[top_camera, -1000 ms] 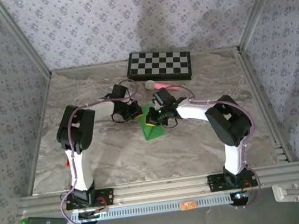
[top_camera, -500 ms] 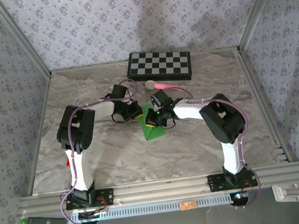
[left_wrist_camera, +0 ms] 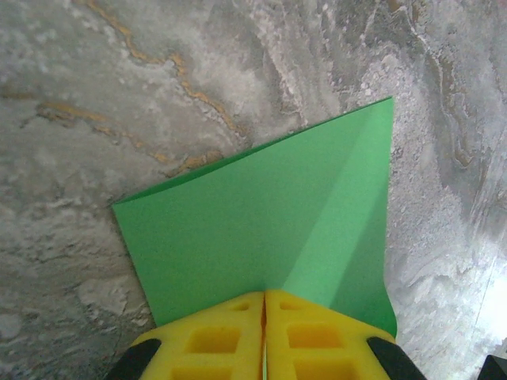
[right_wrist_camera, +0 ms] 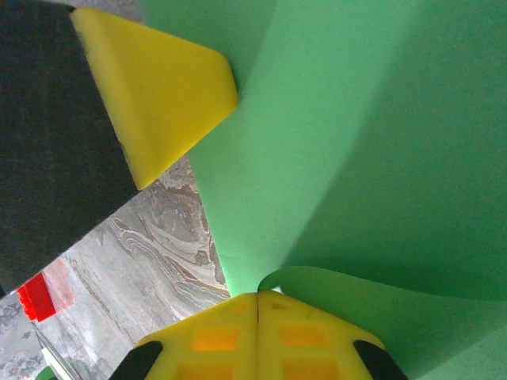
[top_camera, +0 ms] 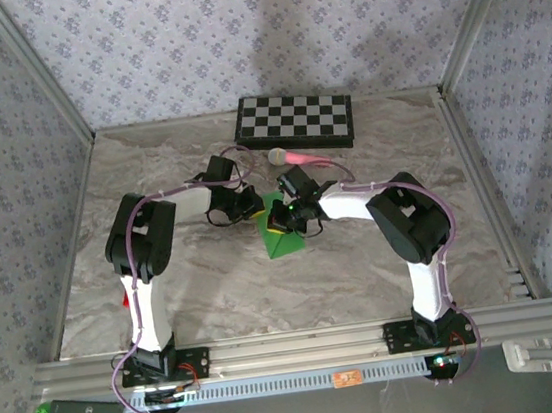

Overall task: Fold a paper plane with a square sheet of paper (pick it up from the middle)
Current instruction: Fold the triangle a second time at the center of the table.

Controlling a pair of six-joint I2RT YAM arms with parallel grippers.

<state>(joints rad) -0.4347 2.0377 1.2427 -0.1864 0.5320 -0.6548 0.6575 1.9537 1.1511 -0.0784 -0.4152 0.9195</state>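
Marble-patterned tabletop is filling the floor of a booth with flowered wallpaper, and the bright green square sheet of paper is lying at its middle, partly folded, between the two arms. The left gripper is reaching in from the far-left side; in its wrist view its yellow fingers are pressing together on the sheet's near edge, with a diagonal crease running away from them. The right gripper is also pinching the sheet with closed jaws, and a loop of paper is curling just beyond its fingertips.

Bare marble is stretching out on the near, left and right sides, right up to the aluminium rails. A checkered board is sitting at the far edge, with a pink-handled microphone lying between it and the grippers. A small orange label on the near rail is showing too small to read.
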